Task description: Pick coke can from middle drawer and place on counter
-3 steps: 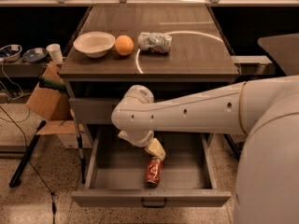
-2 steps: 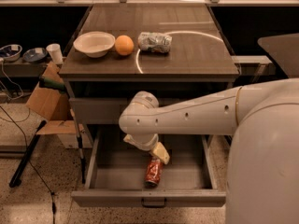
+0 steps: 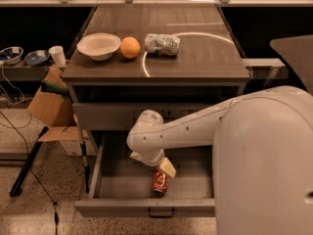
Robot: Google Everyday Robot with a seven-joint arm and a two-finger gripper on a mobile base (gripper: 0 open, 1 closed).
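Observation:
The coke can (image 3: 160, 182) lies on its side in the open middle drawer (image 3: 117, 176), near the front panel. My gripper (image 3: 165, 169) hangs at the end of the white arm, reaching down into the drawer directly above the can's upper end. The counter (image 3: 195, 48) is the dark wood-grain top above the drawers, with a pale arc mark.
On the counter stand a white bowl (image 3: 99, 45), an orange (image 3: 130, 47) and a crushed pale can (image 3: 162, 44). A closed drawer (image 3: 107, 115) with a taller front sits above the open one. A cardboard box (image 3: 49, 106) and cables lie to the left on the floor.
The arm's wrist has shifted right and lower, bringing the gripper down toward the coke can. The can has not moved.

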